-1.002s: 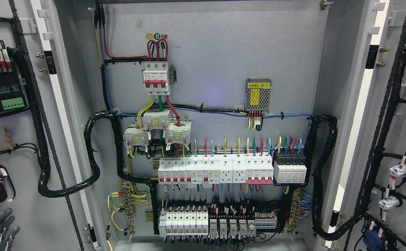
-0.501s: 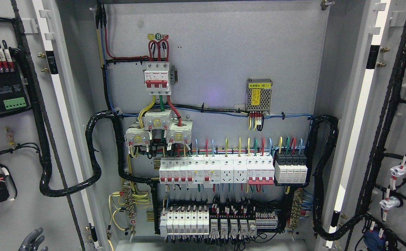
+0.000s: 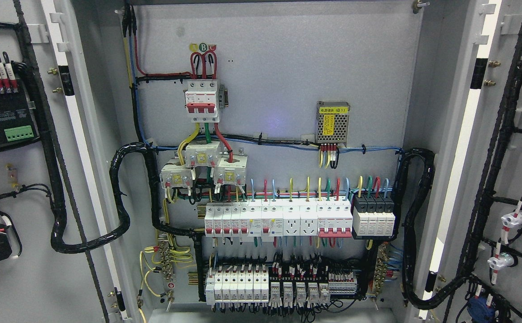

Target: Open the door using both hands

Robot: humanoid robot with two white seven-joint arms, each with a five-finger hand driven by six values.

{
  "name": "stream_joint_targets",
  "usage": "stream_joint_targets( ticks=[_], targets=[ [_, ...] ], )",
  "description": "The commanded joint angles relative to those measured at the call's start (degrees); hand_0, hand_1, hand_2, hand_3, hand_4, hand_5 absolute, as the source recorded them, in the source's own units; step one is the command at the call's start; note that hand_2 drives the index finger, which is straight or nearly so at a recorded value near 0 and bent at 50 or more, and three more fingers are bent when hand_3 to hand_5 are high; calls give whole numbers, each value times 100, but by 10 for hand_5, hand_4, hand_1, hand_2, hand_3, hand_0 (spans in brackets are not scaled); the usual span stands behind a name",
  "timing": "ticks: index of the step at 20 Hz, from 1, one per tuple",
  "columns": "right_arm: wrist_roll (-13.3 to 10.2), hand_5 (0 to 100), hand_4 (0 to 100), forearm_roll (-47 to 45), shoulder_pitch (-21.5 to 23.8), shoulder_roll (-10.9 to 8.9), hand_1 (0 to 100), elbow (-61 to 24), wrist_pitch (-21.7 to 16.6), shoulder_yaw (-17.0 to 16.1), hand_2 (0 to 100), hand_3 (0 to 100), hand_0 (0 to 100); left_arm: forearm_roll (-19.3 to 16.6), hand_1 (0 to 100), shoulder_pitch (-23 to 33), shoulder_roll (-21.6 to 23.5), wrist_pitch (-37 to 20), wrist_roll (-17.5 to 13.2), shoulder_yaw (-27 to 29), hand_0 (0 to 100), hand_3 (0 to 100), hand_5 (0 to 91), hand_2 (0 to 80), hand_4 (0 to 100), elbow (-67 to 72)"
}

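Both doors of the grey electrical cabinet stand swung wide. The left door (image 3: 23, 197) shows its inner face at the picture's left, with black cable looms and a black terminal module. The right door (image 3: 519, 170) shows its inner face at the right, with wired indicator lamps. Between them the cabinet's back panel (image 3: 288, 67) is exposed, carrying a red-and-white main breaker (image 3: 202, 101), rows of white breakers (image 3: 279, 220) and a small power supply (image 3: 332, 122). Neither of my hands shows in the frame.
Thick black cable bundles (image 3: 117, 197) loop from the cabinet body to each door near the hinges. A lower row of relays and terminal blocks (image 3: 283, 287) sits near the cabinet floor. The door edges (image 3: 77, 134) jut toward me on both sides.
My left hand, seen at the lower left a second ago, dropped toward the bottom edge and has left the picture. The doors have not moved.
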Motion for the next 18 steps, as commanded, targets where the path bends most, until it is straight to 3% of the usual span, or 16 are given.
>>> stream_joint_targets(
  ticks=[1,6,11,18],
  targets=[
    [-289,0,0,570,7,238,0,1253,-2,1338,0,0,0,-134,0,489,-155,25,37,-187,0,0,0,0,43,10],
    [-333,0,0,966,7,405,0,1921,-3,1795,0,0,0,-230,0,902,-252,34,37,-195,0,0,0,0,43,36],
    [-807,0,0,1615,-282,633,0,3019,-2,2191,0,0,0,-433,0,1254,-437,95,28,-213,0,0,0,0,43,203],
    [-1466,0,0,2424,-1240,1002,0,4759,24,2192,0,0,0,-442,0,1772,-445,113,-24,-432,0,0,0,0,43,1011]
  ],
)
